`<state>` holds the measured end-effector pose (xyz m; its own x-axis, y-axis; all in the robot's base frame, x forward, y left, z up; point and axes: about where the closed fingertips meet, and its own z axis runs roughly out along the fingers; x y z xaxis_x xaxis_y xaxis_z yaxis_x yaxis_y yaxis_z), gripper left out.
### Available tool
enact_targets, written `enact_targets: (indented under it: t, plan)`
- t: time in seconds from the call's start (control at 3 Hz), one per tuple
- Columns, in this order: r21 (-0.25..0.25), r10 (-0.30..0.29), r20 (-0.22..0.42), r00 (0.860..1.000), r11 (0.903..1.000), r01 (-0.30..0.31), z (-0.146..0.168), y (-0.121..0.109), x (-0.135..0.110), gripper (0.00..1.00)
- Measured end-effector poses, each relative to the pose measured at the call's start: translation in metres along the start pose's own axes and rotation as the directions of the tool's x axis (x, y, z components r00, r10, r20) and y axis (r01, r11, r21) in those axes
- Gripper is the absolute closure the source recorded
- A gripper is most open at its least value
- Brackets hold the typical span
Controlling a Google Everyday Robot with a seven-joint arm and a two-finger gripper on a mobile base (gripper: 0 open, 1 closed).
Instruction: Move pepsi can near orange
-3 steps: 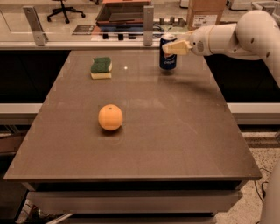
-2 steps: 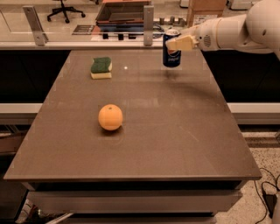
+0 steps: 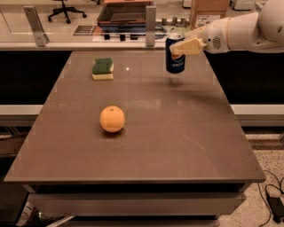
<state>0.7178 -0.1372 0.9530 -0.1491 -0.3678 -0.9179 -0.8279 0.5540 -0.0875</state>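
Note:
The pepsi can (image 3: 175, 57) is dark blue with a silver top and hangs upright just above the far right part of the table. My gripper (image 3: 183, 45) reaches in from the right and is shut on the can's upper part, one cream finger (image 3: 190, 45) across its front. The orange (image 3: 112, 119) sits on the table left of centre, well to the near left of the can.
A green-and-yellow sponge (image 3: 102, 69) lies at the far left of the brown table (image 3: 177, 146). A counter with metal posts (image 3: 150, 20) and a cardboard box (image 3: 209, 11) runs behind the table. Cables (image 3: 273, 195) lie on the floor at the right.
The gripper has lifted the pepsi can off the table. The orange and sponge have not moved.

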Motion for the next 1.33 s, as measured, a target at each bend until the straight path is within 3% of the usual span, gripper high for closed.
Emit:
enact_targets:
  t: [0.67, 1.33]
  plan:
    - [-0.13, -0.076, -0.054, 0.996, 0.9892, 0.069, -0.004, 0.065, 0.006, 1.0]
    - [-0.155, -0.132, -0.027, 0.991, 0.9799, 0.127, -0.018, 0.12, 0.006, 1.0]
